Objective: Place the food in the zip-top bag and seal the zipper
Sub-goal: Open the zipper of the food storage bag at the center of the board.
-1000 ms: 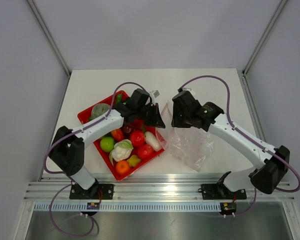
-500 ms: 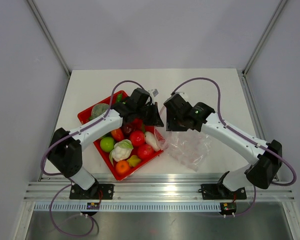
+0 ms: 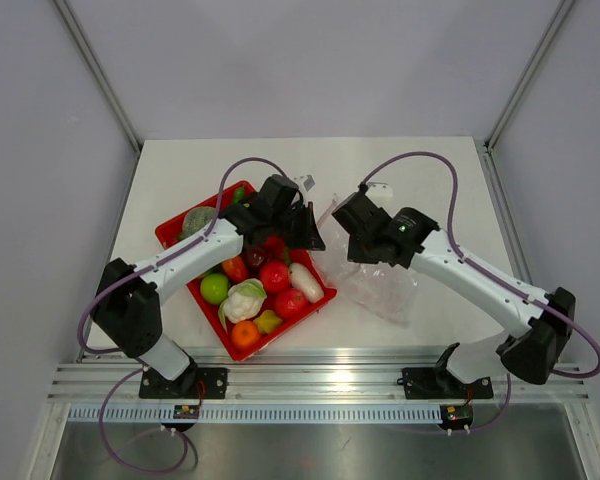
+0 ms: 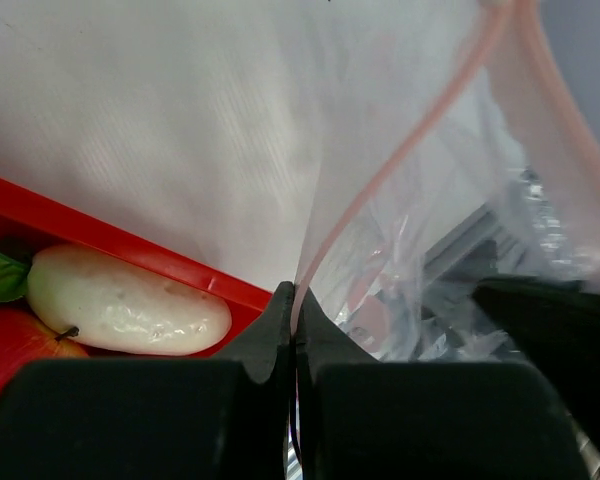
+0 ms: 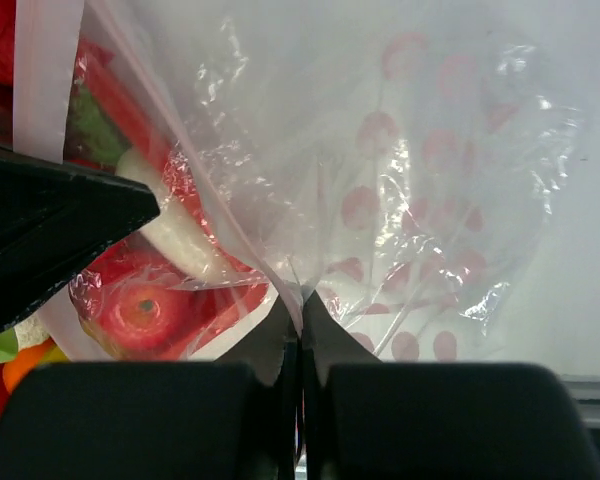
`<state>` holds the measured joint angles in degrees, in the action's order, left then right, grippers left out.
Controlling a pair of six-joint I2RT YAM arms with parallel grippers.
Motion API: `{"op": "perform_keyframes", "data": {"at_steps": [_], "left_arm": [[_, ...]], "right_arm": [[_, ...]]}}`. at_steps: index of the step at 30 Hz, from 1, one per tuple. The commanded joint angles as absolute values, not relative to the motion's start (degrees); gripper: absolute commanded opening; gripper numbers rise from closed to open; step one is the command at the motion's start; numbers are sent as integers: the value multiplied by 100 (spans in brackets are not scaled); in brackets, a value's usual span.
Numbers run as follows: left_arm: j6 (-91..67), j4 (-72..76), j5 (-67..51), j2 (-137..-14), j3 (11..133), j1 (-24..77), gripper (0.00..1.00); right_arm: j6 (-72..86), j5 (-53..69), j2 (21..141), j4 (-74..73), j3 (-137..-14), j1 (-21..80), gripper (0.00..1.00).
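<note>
Gripping the zip-top bag [image 3: 380, 285] with 2 arms; 0 food items appear loaded.
Tool state: the left gripper [image 4: 295, 300] is clenched on the zipper [image 4: 400, 160] strip, and the right gripper [image 5: 300, 300] is clenched on the clear film. The bag sits just beside the red tray [image 4: 130, 250], where all visible food [image 3: 265, 285] lies. Loading and sealing are not yet done.

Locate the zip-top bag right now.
In the top view the zip-top bag sits just right of the red tray, pinched by the left gripper and the right gripper.
</note>
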<state>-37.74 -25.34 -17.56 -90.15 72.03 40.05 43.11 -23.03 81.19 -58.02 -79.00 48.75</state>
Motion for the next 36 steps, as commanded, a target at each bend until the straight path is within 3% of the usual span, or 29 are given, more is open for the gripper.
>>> {"op": "perform_keyframes", "data": {"at_steps": [1,18,23,26,29,30,36], "left_arm": [[-3621,-2505,-1608,-8850,7409,4025,0],[-3165,-2688,-2022,-9474,8155,4034,0],[-2664,-3321,-1670,-9369,8586,4008,51],[-2418,-3901,-1609,-9238,8885,3964,71],[-2207,-4402,-1372,-8922,8947,3955,84],[-2171,-4586,-1310,-8825,8921,3946,92],[-2092,-5000,-651,-7709,8175,3911,98]], "right_arm": [[4693,-3365,7498,-6284,-8349,4913,0],[5062,-3578,7391,-6012,-7761,4913,0],[5089,-3559,7427,-6003,-7725,4913,0],[5054,-3551,7427,-6003,-7734,4913,0],[5036,-3533,7453,-6082,-7805,4913,0],[5036,-3525,7444,-6065,-7805,4913,0],[4940,-3393,7374,-6029,-7813,4913,0]]}}
